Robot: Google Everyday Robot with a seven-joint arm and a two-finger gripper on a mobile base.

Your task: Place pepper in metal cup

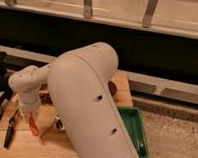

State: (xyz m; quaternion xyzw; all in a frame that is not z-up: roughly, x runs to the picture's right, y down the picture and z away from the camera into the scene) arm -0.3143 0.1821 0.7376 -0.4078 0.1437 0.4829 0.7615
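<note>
My gripper (29, 116) hangs below the white wrist over the left part of the wooden table (24, 145). It is shut on the upper end of the red-orange pepper (33, 126), which dangles point-down just above the tabletop. The metal cup (57, 123) sits just right of the pepper. Its thin handle (44, 134) runs toward the front left, and my big white arm (91, 103) partly covers the cup.
A black-handled tool (9, 130) lies on the table left of the pepper. The dark maroon bowl (112, 88) peeks out behind my arm at the right. A green tray (138, 126) stands on the table's right end. A dark wall rises behind.
</note>
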